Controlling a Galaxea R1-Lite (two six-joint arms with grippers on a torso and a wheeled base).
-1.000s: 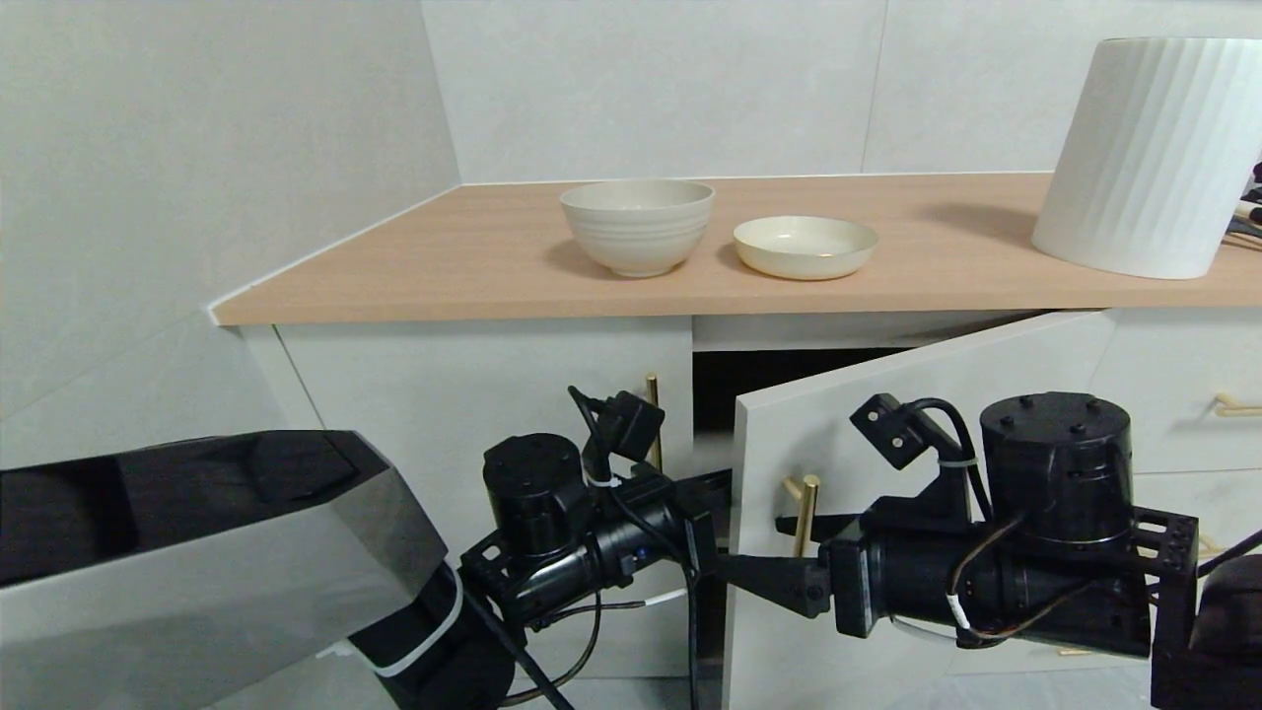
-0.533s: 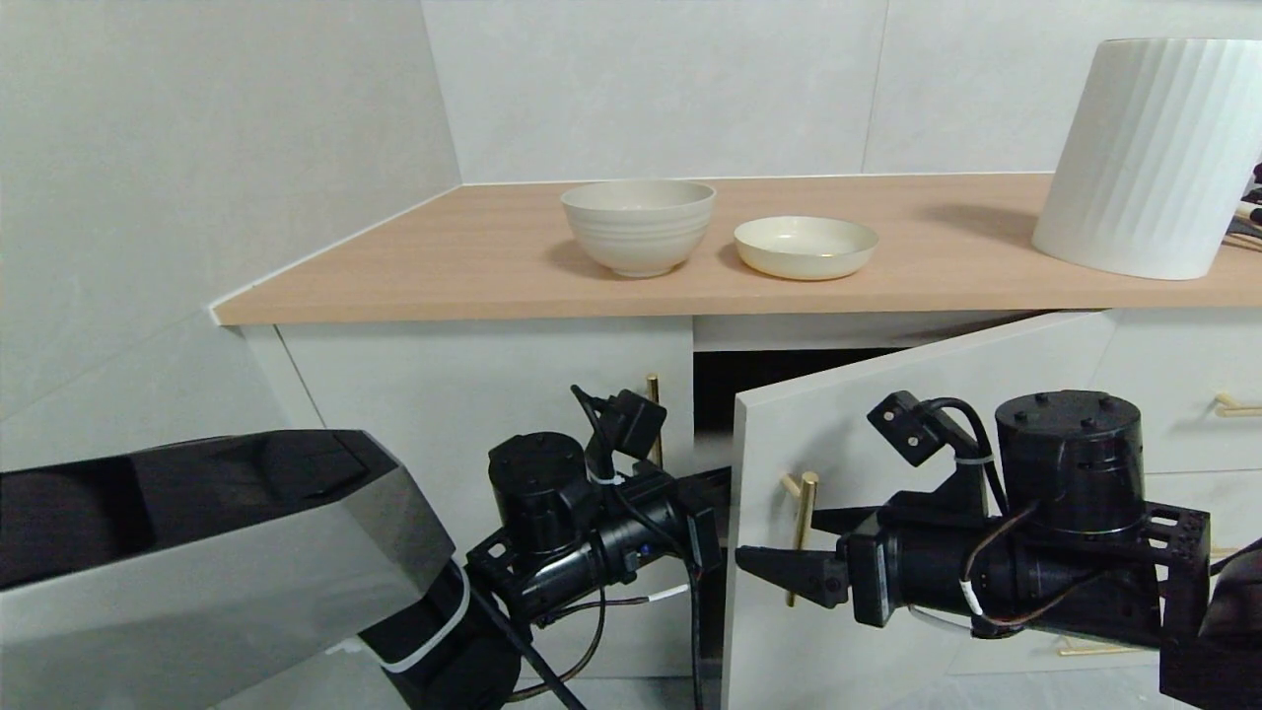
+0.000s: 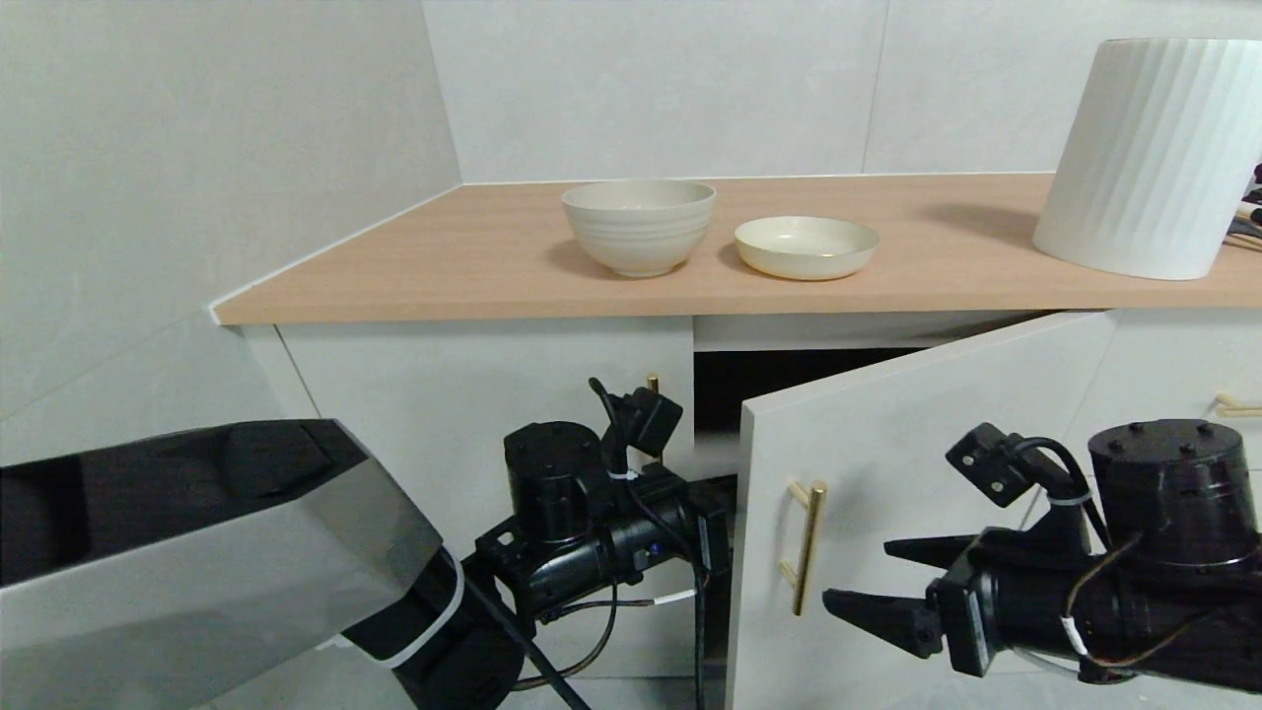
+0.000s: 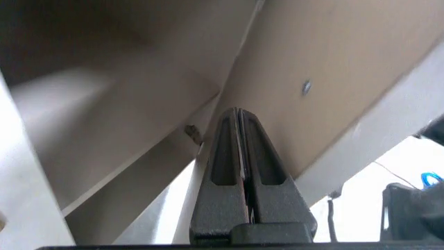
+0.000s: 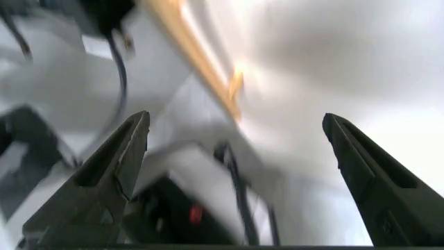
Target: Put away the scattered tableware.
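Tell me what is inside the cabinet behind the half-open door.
A dark gap shows behind the door, the left gripper at its edge, jaws shut. Door and shadow hide part of the interior; a shelf can be seen, but no tableware.

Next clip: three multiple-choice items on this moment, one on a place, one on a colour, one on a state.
1. Where is the dish? A on the counter, right of the bowl; B in the bowl; C in a sink.
2. Handle colour? A black; B red; C gold.
3. The right gripper is: A shut on the handle; B open, clear of the handle; C shut on the dish.
Answers: 1 A, it sits beside the bowl; 2 C, a gold bar; 3 B, fingers spread, off the handle.
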